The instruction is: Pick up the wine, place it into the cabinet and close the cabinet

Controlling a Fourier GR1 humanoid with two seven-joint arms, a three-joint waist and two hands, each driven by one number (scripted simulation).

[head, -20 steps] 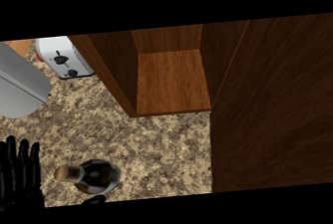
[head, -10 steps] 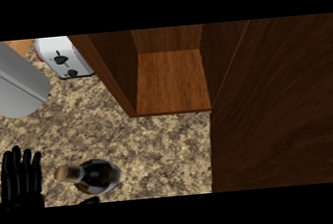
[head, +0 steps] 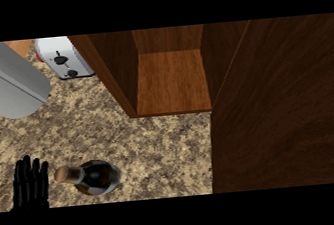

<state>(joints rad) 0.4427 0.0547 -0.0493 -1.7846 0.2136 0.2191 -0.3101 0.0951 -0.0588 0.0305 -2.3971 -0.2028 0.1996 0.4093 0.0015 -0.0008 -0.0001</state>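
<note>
Wine bottle [head: 96, 177] upright on counter [head: 165, 144], cork topmost, just right of left hand [head: 30, 185], fingers straight and empty; open cabinet [head: 171, 81] beyond; right hand unseen, left nearer.

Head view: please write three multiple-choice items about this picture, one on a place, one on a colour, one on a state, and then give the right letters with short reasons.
1. Where does the wine bottle stand?
A. on the counter
B. in the cabinet
C. on the toaster

2. What colour is the left hand?
A. white
B. black
C. red

3. How is the cabinet?
A. closed
B. open, shelf bare
C. open, bottle inside

Key: 1 A, it stands on the speckled stone beside the hand. 2 B, the fingers are black. 3 B, the wooden shelf shows and holds nothing.
</note>
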